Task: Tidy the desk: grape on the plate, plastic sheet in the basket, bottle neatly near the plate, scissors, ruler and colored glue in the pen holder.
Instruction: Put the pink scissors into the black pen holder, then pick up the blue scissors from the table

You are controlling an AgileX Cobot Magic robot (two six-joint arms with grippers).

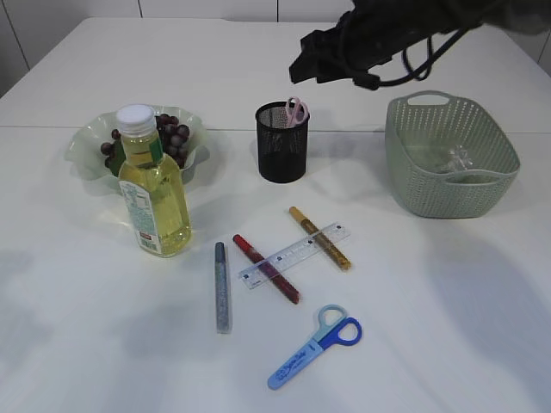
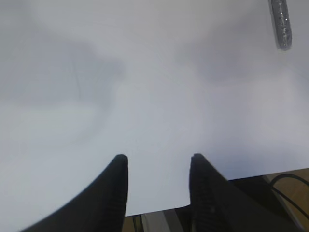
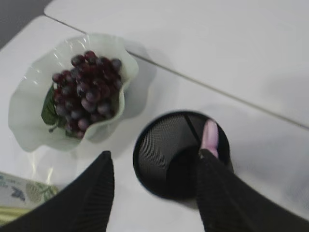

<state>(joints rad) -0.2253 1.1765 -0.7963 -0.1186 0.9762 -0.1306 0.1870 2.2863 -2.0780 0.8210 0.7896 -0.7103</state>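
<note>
Purple grapes (image 1: 170,133) lie on the pale green plate (image 1: 86,151), and the yellow bottle (image 1: 155,194) stands upright just in front of it. The black mesh pen holder (image 1: 281,146) holds pink scissors (image 1: 297,110). Blue scissors (image 1: 314,346), a clear ruler (image 1: 295,255) and grey (image 1: 222,288), red (image 1: 265,268) and gold (image 1: 319,237) glue sticks lie on the table. A plastic sheet (image 1: 456,159) sits in the basket (image 1: 452,185). My right gripper (image 3: 155,154) hangs open and empty above the pen holder (image 3: 164,154), with the pink scissors handle (image 3: 210,135) just past its right finger. My left gripper (image 2: 159,156) is open over bare table.
The left wrist view shows the table's front edge close under the fingers and the grey glue stick's tip (image 2: 281,24) at the top right. The ruler lies across the red and gold glue sticks. The bottle's label (image 3: 19,193) shows at the lower left of the right wrist view.
</note>
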